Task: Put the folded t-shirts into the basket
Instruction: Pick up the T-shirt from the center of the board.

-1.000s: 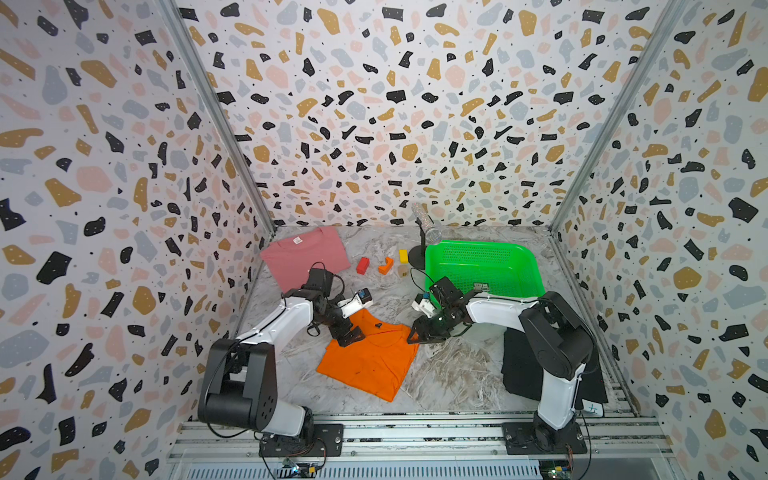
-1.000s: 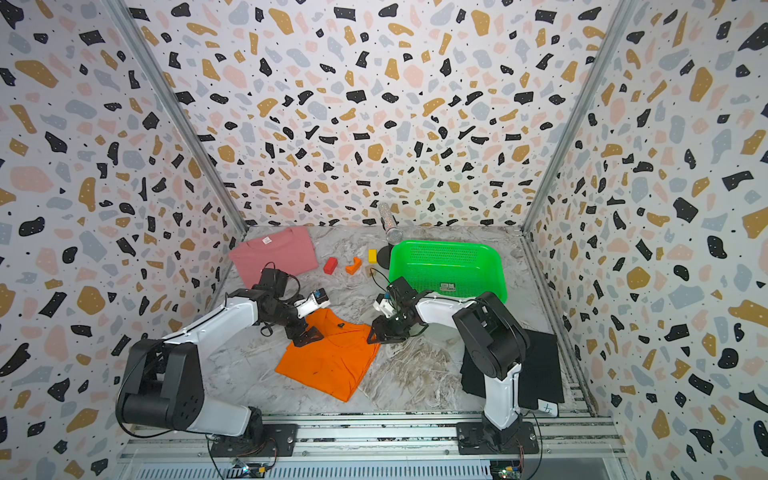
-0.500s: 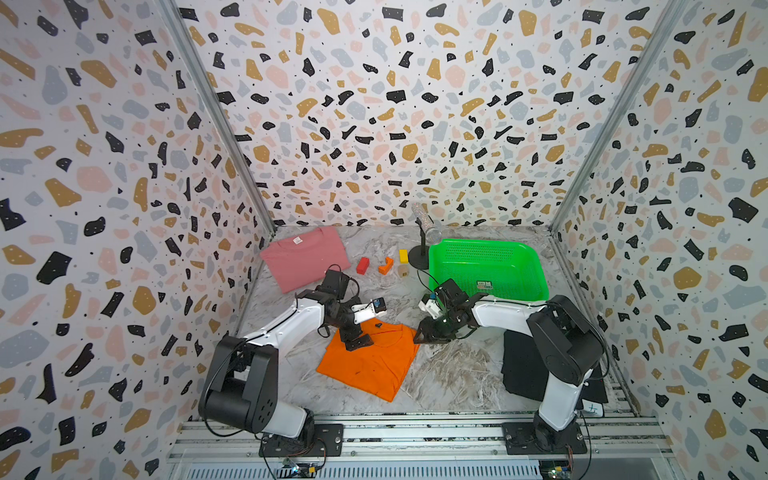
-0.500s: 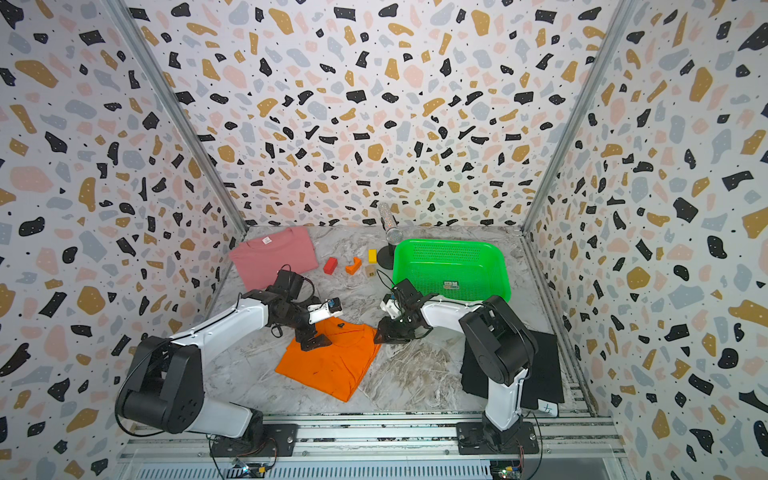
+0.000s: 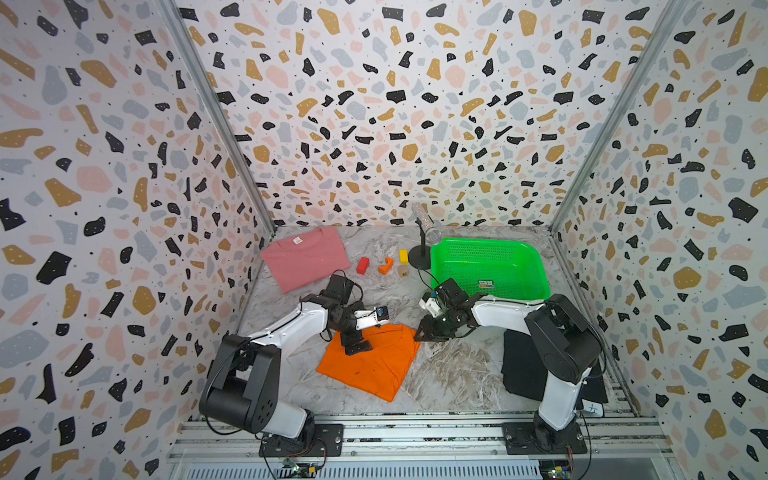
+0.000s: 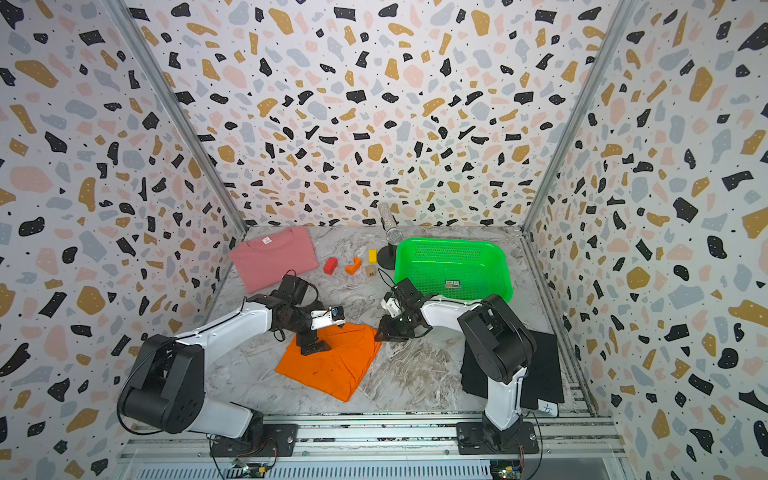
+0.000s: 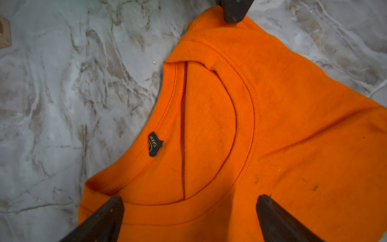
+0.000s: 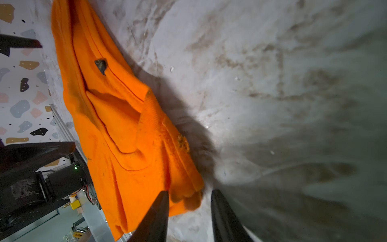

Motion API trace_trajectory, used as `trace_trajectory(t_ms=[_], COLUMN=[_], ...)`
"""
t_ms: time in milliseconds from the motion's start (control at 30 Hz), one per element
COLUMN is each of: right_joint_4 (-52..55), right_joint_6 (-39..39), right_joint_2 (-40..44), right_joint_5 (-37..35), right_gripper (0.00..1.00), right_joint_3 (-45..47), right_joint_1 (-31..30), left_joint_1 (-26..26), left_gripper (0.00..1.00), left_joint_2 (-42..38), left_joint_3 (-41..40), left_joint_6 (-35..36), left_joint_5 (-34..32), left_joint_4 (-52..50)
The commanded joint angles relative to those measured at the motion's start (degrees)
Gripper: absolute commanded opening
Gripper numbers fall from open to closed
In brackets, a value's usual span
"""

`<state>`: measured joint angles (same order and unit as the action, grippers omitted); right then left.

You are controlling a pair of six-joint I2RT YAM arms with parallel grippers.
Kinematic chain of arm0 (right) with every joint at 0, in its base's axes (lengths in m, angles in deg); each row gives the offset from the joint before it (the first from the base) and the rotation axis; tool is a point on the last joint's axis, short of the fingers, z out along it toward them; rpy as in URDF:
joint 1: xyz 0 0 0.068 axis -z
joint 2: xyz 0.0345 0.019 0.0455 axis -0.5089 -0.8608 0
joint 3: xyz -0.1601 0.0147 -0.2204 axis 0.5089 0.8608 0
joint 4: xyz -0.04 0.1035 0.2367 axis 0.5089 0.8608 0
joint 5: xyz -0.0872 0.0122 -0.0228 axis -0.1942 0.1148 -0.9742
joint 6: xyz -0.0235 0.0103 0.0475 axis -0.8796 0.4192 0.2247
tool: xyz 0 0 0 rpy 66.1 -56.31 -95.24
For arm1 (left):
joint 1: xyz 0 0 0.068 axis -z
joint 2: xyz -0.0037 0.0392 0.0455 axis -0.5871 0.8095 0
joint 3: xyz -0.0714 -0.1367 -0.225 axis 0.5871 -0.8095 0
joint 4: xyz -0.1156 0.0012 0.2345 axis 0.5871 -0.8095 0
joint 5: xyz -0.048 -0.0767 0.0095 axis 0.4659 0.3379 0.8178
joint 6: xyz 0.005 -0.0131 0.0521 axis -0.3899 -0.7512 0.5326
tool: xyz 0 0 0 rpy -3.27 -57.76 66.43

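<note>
Right claw (image 8: 188, 197), standing half open, is bracketing the 2 o'clock corner of the orange t-shirt (image 5: 370, 365). The cloth is sitting between its fingers, and from my remote desk I am seeing no pinch yet. Left claw (image 7: 189, 201), spread fully wide and holding nothing, is hovering over the collar edge of the same shirt.

Marble table (image 5: 449, 374) is carrying everything. Green basket (image 5: 490, 245) is waiting at 2 o'clock with no shirt in it. Black t-shirt (image 5: 519, 365) is lying at 4 o'clock, partly hidden by the right arm, and pink t-shirt (image 5: 305, 257) is lying at 10 o'clock. The orange one is resting flat near the middle, toward 6 o'clock, well apart from the basket.

I am reading this as the pickup of the first shirt, with all three not yet in the basket. By my judgement, the next move is calling for both claws to clamp along the collar edge. They then need to lift together and level, so the fold holds, and carry the shirt toward 2 o'clock.

Orange shirt's long axis is running roughly 1 o'clock to 7 o'clock, with the neck opening pointing at 1 o'clock. Its small dark size label (image 7: 155, 144) is showing inside the collar.
</note>
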<state>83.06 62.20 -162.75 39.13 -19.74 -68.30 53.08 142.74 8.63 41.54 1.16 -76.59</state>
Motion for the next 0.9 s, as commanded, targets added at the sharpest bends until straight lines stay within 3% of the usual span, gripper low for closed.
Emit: trace_trajectory(t_ms=[0,133,300,433,667,867], right_joint_4=[0.3,0.6,0.2,0.8,4.8,0.8], right_joint_6=[-0.1,-0.3,-1.9,-5.9,-17.1,-23.6], right_joint_2=[-1.3,-3.0,-2.2,0.1,5.5,9.1], right_joint_5=[1.3,3.4,3.8,3.5,2.7,-0.6], right_gripper=[0.39,0.33,0.14,0.08,0.06,0.05], right_joint_3=[-1.5,-2.4,-3.1,-3.5,-6.1,-3.1], right_joint_1=[-0.2,-0.4,-0.5,-0.5,-0.8,-2.4], left_joint_1=[0.3,0.3,0.3,1.1,4.0,4.2], left_gripper=[1.0,1.0,1.0,1.0,1.0,1.0], left_joint_2=[-0.4,-0.2,-0.3,0.3,8.8,14.1], left_joint_3=[-0.7,-0.7,1.5,5.0,16.5,21.0], left_joint_6=[1.1,1.3,0.7,3.9,7.2,1.8], left_joint_5=[0.0,-0.1,1.9,4.1,9.5,15.9], left_joint_4=[0.2,0.3,-2.1,-4.4,-7.9,-5.1])
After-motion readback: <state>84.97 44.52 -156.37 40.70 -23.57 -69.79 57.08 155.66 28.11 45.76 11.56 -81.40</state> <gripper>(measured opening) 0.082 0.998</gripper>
